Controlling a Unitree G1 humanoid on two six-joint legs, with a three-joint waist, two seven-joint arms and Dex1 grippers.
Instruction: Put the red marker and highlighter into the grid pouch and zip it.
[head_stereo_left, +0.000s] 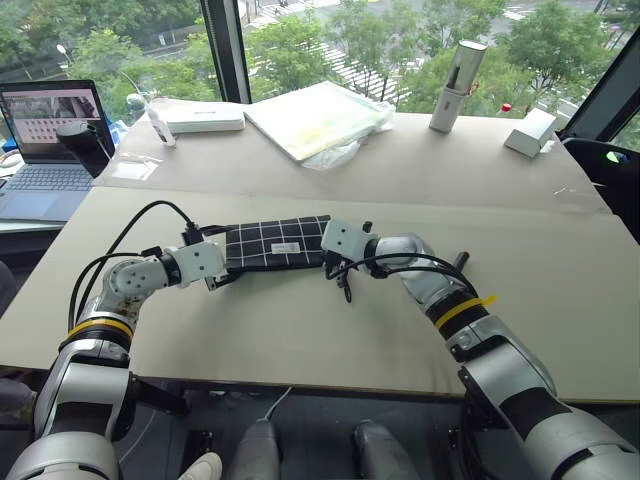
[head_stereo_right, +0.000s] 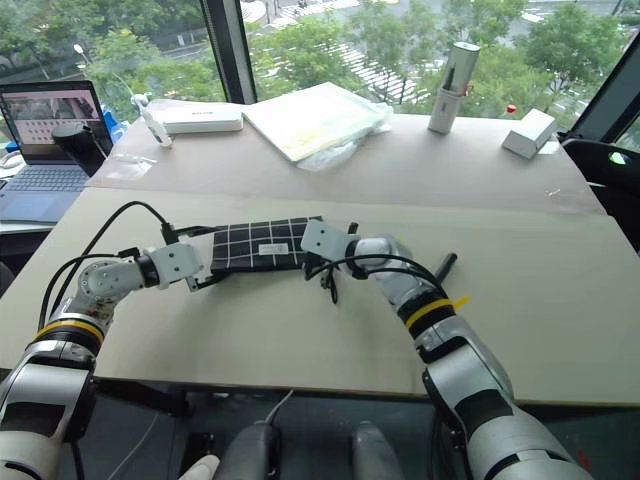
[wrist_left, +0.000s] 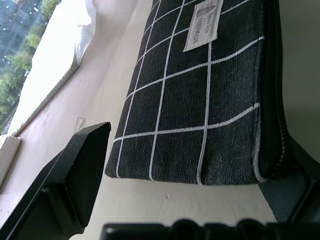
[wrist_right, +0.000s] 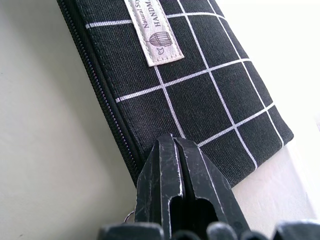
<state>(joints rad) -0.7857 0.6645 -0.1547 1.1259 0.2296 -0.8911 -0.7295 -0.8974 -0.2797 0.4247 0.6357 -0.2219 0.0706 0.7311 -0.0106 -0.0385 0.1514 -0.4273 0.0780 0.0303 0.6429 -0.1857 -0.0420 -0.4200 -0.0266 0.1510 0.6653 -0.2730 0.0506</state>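
Note:
The grid pouch (head_stereo_left: 262, 243) lies flat on the tan table (head_stereo_left: 300, 330) between my two grippers, its white label (wrist_left: 202, 25) facing up and its zipper (wrist_right: 107, 117) drawn closed along the near edge. My left gripper (head_stereo_left: 222, 258) is open, and its fingers (wrist_left: 70, 185) straddle the pouch's left end. At the pouch's right end, by the end of the zipper, my right gripper (wrist_right: 172, 145) is shut; whether it pinches anything I cannot tell. The highlighter is out of view.
The red marker's black end shows by my right forearm. At the back stand a laptop (head_stereo_left: 45, 130), a white box (head_stereo_left: 205, 118), a plastic-wrapped pad (head_stereo_left: 315, 118), a grey cylinder (head_stereo_left: 457, 85) and a small white box (head_stereo_left: 530, 130).

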